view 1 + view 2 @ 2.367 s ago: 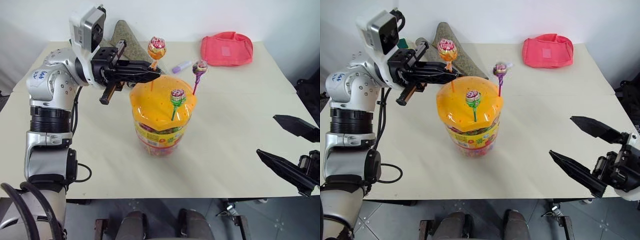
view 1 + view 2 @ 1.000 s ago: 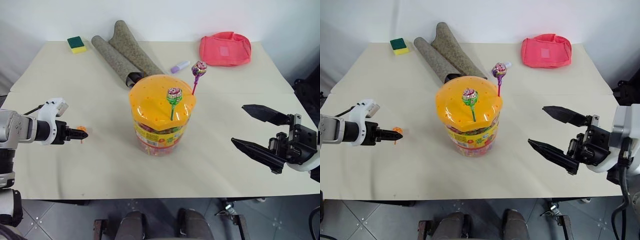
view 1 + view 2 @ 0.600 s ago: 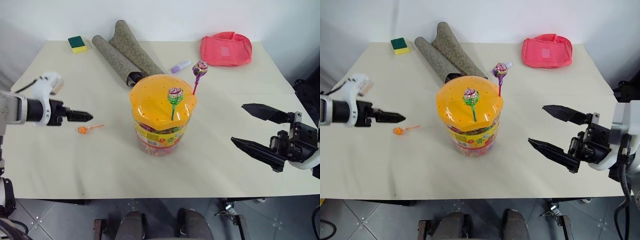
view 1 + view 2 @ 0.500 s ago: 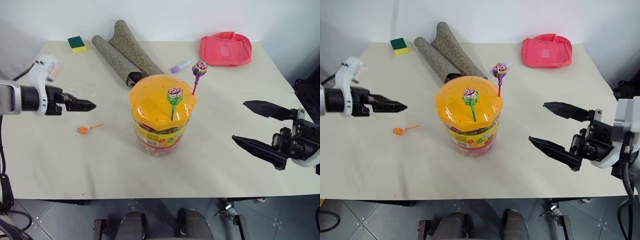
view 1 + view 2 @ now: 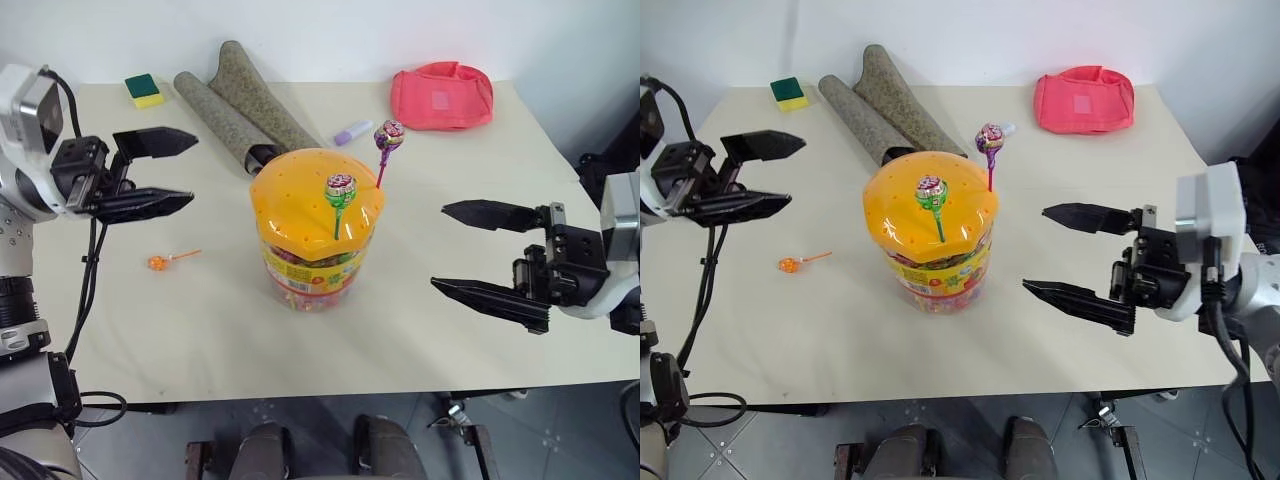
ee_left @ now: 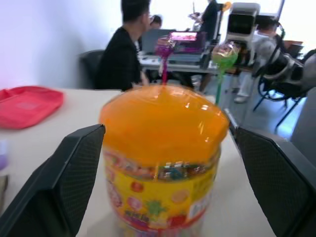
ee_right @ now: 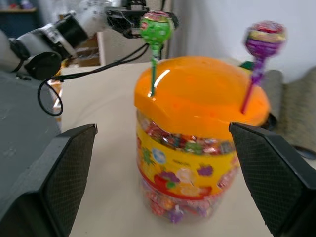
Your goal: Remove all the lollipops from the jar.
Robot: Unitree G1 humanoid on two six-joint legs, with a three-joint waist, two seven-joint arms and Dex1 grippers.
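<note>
Since the earlier frames, the left end effector [image 5: 165, 170] has let the orange lollipop [image 5: 157, 262] go onto the desk [image 5: 420, 350] and risen, jaws spread and empty. Head views: the jar [image 5: 313, 228] stands mid-desk; the green lollipop [image 5: 340, 188] and purple lollipop [image 5: 388, 135] stand planted in its orange lid. The right end effector [image 5: 1060, 252] is moving toward the jar, released and empty. Left wrist view: jar [image 6: 165, 153] framed between the spread fingers, both sticks upright. Right wrist view: purple lollipop nearer, green lollipop behind. Judged progress: one of three removed, two remaining.
</note>
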